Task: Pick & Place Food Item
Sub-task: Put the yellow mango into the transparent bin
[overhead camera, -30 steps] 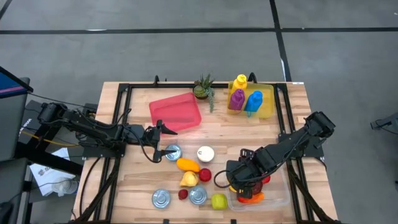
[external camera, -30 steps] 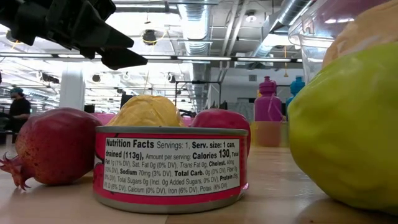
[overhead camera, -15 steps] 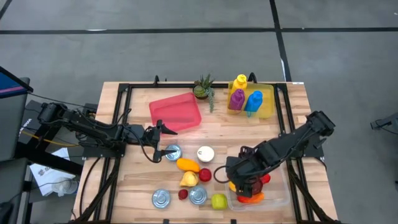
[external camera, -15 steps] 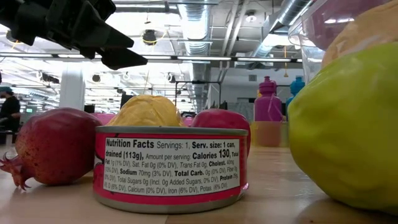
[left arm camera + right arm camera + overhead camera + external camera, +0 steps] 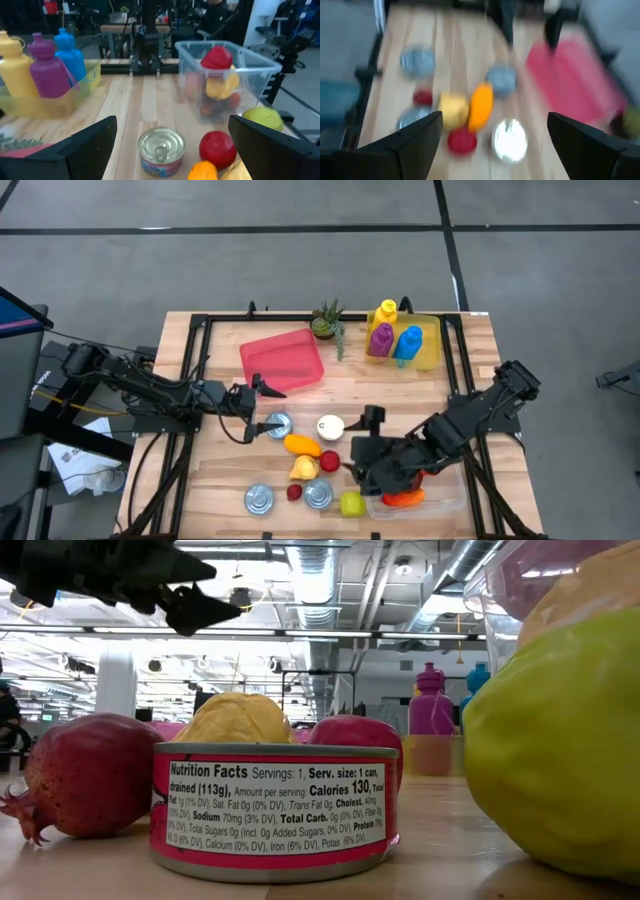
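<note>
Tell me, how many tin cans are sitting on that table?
3. One can stands by the left gripper, below the red tray. Two more sit near the front edge: one at left, another beside the green fruit.

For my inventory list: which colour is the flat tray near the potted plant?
The tray is red-pink, plainest in the high view.

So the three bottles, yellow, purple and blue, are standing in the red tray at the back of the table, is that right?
Not quite. The three bottles do stand at the back of the table, but in the yellow tray, not the red one. The red tray lies apart from them, past the small plant, with nothing visible in it. The high view shows this.
</note>
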You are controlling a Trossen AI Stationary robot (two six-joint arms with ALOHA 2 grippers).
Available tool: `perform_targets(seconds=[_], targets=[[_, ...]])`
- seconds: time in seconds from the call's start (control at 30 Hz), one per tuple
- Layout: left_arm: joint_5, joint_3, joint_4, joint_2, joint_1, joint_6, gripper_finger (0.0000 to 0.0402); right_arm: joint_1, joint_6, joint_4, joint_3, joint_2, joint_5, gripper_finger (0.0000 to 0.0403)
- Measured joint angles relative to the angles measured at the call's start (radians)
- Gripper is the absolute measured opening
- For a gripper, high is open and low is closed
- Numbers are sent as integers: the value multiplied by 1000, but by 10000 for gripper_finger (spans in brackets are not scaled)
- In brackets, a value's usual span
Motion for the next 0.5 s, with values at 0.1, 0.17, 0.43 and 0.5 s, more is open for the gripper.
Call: perform_targets(seconds=[0.1,0.17,0.43,0.5], targets=[[0,0,19,0,-12,0,375,4,-127,193,-61,0,25,348],[0,0,24,0,-20,0,375,2,-167,274,-93,2,21,348],[0,0,1,0,-34,0,375,-75,-171,520,-280,2,-167,348],[0,0,-36,0,-34,-4,375,-96,-170,536,-309,0,-193,348]])
